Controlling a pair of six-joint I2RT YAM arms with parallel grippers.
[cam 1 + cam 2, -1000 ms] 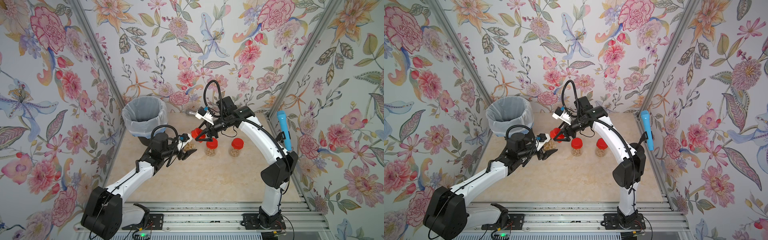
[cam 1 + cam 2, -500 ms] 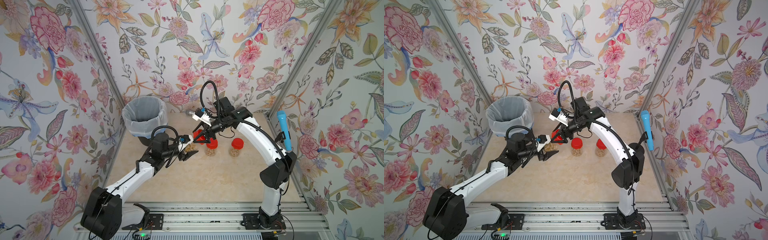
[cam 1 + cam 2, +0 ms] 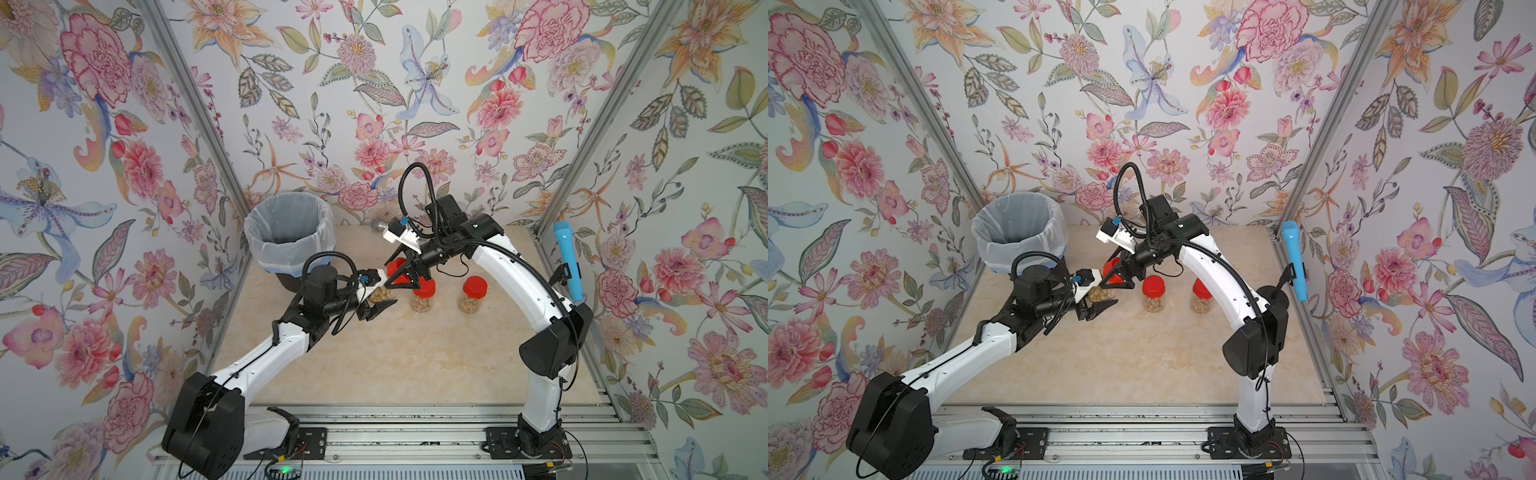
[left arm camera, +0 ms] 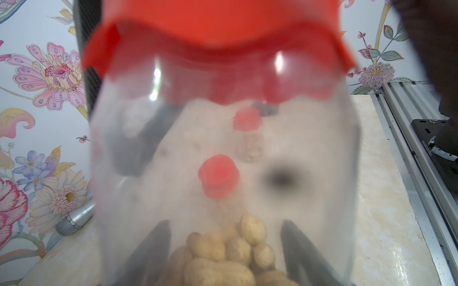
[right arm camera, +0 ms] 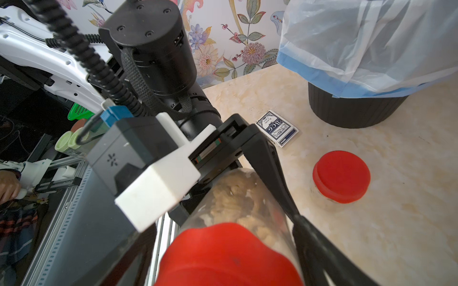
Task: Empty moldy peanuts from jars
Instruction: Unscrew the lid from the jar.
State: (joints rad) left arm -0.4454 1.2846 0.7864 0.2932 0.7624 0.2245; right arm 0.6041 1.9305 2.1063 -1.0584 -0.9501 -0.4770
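Left pincer, half-spread, is pinching the jar I'm working; peanuts sitting at the palm end. Long axis is lying along its fingers, red lid pointing outward into right pincer, standing wide around it.

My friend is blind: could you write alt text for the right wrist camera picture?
A clear jar of pale peanuts, red lid nearest the camera, is clamped in the left end effector. Beyond it on the marbled table are another red-lidded jar, a pack of cards and a bag-lined black bin.
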